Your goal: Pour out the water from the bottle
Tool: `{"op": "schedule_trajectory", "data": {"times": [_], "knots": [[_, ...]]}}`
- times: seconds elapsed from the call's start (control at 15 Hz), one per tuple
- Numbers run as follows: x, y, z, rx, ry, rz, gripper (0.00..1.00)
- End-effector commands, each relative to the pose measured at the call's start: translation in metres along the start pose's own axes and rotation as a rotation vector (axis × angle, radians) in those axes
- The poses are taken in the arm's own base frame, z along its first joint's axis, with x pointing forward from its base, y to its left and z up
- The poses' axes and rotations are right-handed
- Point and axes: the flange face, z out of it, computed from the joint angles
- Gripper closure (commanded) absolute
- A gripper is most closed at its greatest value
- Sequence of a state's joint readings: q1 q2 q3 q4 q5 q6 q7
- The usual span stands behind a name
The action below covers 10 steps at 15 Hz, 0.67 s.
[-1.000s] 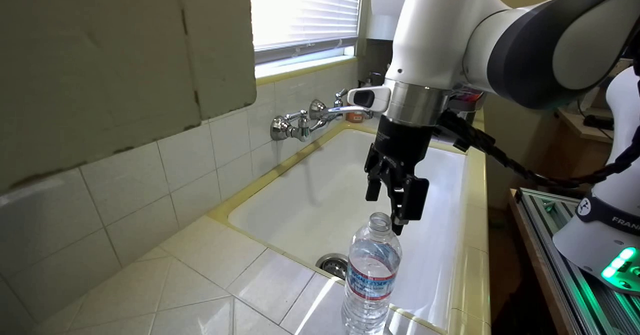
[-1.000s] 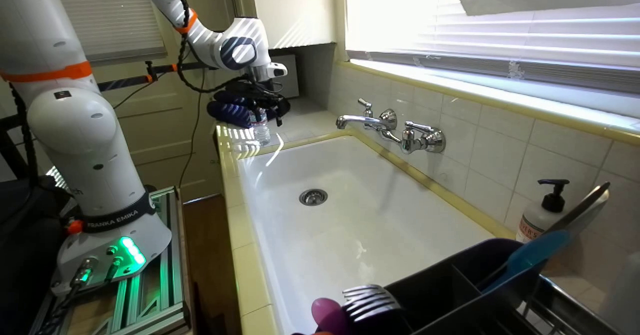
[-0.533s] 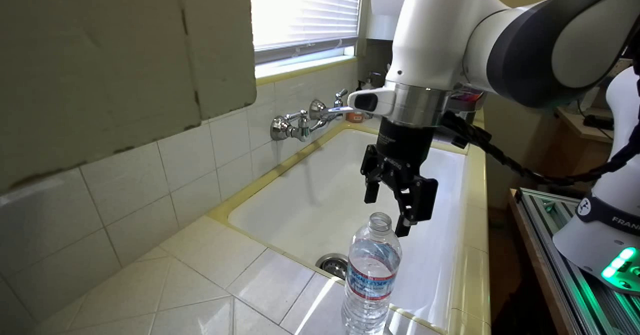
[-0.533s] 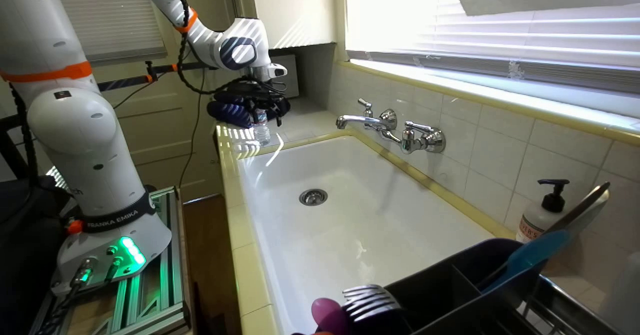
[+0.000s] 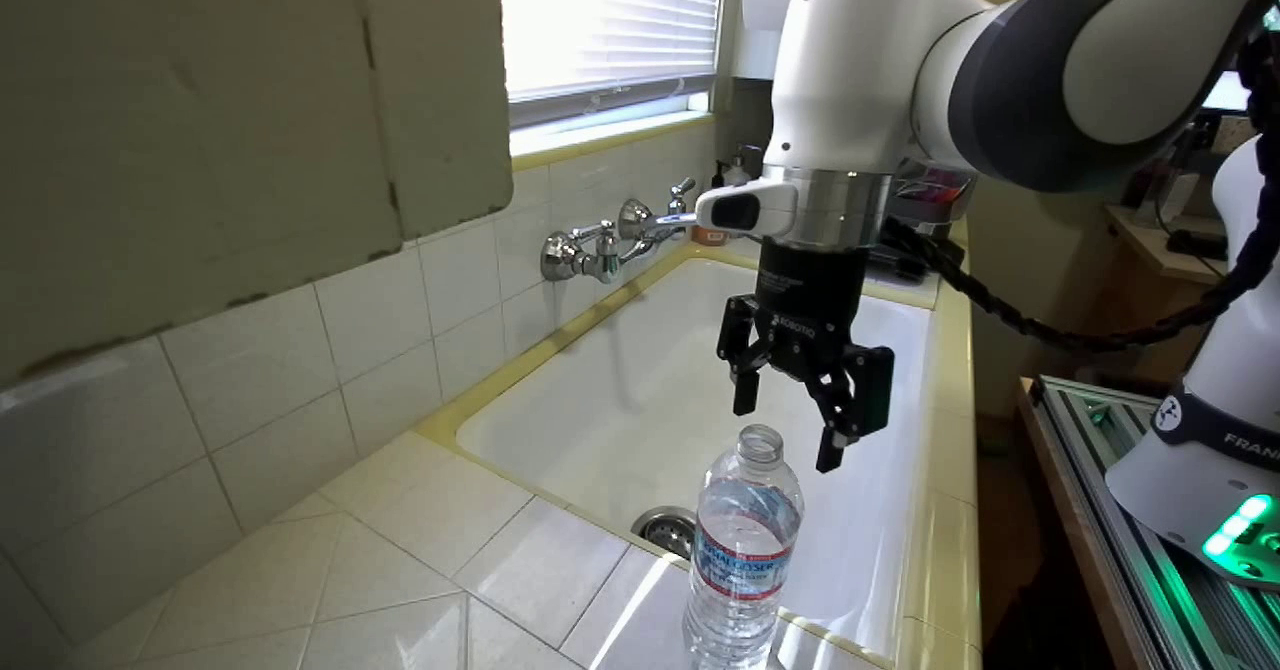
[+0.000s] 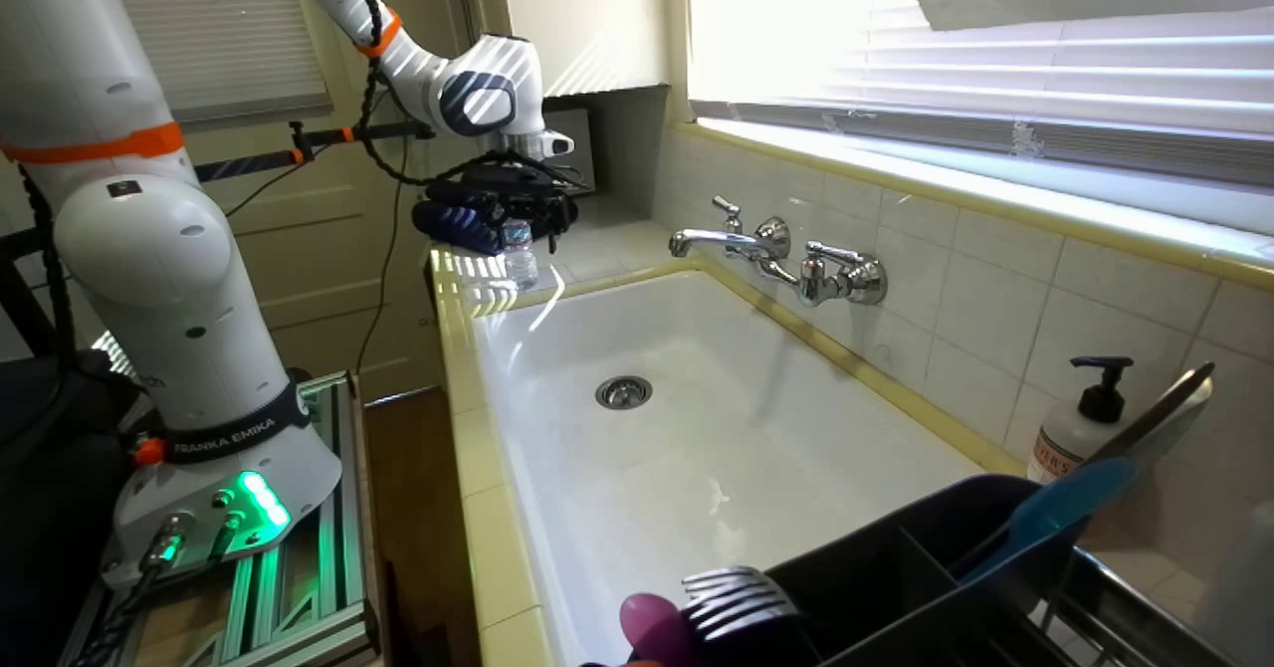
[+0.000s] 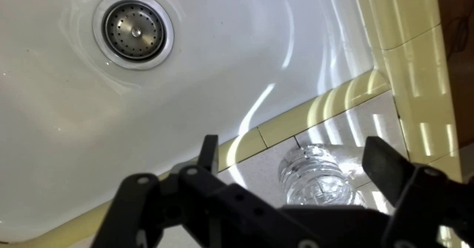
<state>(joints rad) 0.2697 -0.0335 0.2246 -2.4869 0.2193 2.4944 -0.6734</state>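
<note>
- Gripper (image 5: 788, 424): pointing down, its 2 fingers (image 7: 387, 166) spread wide, with nothing held.
- Bottle (image 5: 742, 560): upright on the tiled counter (image 5: 420, 550), mouth uncapped, long axis vertical. It lies below the jaws and to their counter side; I see no contact. In the wrist view its ribbed lower body shows in the gap, nearer the finger at picture right.
- That offset looks decisive: the jaws probably need to shift toward the counter, then descend along the bottle's axis, 1 finger on each side.
- Yellow rim (image 7: 289, 125): just beside the bottle, between it and the sink (image 5: 620, 400).
- Drain (image 7: 134, 31): beyond the rim, a likely pouring spot.
- Faucet (image 6: 732, 240): well apart.
</note>
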Motion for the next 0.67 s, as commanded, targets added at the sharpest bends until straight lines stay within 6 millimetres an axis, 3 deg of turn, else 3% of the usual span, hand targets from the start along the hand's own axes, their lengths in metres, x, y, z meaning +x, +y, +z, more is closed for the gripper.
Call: {"op": "schedule_trajectory", "data": {"times": [0.0, 0.6], "knots": [[0.001, 0.009, 0.001, 0.059, -0.006, -0.089, 0.0], [0.017, 0.032, 0.015, 0.127, 0.037, -0.261, 0.0]]}}
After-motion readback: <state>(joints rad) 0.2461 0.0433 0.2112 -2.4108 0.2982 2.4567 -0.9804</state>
